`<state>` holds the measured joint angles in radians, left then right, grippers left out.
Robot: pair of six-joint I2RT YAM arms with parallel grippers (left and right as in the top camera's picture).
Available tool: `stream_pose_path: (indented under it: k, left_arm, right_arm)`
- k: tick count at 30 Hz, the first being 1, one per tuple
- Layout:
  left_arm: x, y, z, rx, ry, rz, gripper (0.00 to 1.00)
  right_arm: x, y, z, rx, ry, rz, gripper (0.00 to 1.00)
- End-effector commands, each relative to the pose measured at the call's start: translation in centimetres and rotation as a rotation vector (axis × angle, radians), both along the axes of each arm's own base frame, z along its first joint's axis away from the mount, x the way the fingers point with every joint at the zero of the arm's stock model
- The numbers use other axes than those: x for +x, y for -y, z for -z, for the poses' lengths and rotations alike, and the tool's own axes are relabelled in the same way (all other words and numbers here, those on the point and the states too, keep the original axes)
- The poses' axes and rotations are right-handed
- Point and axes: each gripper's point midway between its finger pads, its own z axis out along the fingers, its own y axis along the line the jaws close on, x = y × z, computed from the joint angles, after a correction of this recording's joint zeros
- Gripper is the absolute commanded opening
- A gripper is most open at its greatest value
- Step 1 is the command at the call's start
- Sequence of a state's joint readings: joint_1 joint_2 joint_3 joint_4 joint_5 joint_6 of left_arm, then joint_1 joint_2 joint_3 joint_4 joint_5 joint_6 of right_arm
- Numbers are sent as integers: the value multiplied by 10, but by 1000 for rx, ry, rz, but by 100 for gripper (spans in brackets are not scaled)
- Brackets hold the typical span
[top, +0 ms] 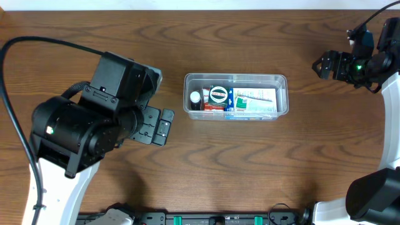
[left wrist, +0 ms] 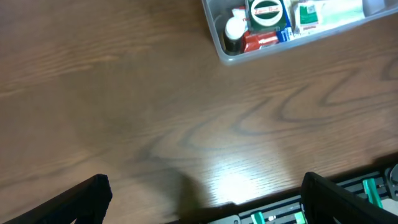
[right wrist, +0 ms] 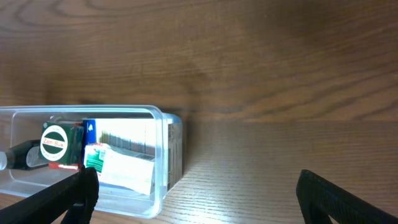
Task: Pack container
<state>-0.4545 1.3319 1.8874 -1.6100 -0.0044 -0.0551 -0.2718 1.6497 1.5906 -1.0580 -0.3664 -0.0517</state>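
Mid-table, container (top: 250, 76) holds packets (top: 253, 100); left gripper (top: 165, 127) and right gripper (top: 320, 65) both spread wide, empty, clear of it.

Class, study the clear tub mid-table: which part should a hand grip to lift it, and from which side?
Probably the right short wall of the container, pinched over the rim from above: it is open-topped, its wall thin and upright, and a small gap beside the packets seems to leave room for a finger.
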Motion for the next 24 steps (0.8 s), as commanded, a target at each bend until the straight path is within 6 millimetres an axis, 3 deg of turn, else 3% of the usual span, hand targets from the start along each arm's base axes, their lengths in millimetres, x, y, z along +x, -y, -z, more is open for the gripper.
stream_pose_path:
  k: [1, 6, 10, 20, 24]
  left_arm:
    - [-16, -8, 3, -5, -25, -40, 98]
    - [-22, 4, -14, -147, 70, -31, 98]
    - [-32, 0, -20, -216, 139, -66, 98]
    - [-53, -10, 29, -293, 138, -173, 98]
    - [-53, -10, 31, -330, 172, -192, 98]
  right_arm:
    - [0, 1, -9, 0, 21, 6, 99]
    - [0, 1, -9, 0, 21, 6, 99]
    - [0, 1, -9, 0, 21, 6, 99]
    - [0, 1, -9, 0, 21, 6, 99]
    - [0, 1, -9, 0, 21, 6, 99]
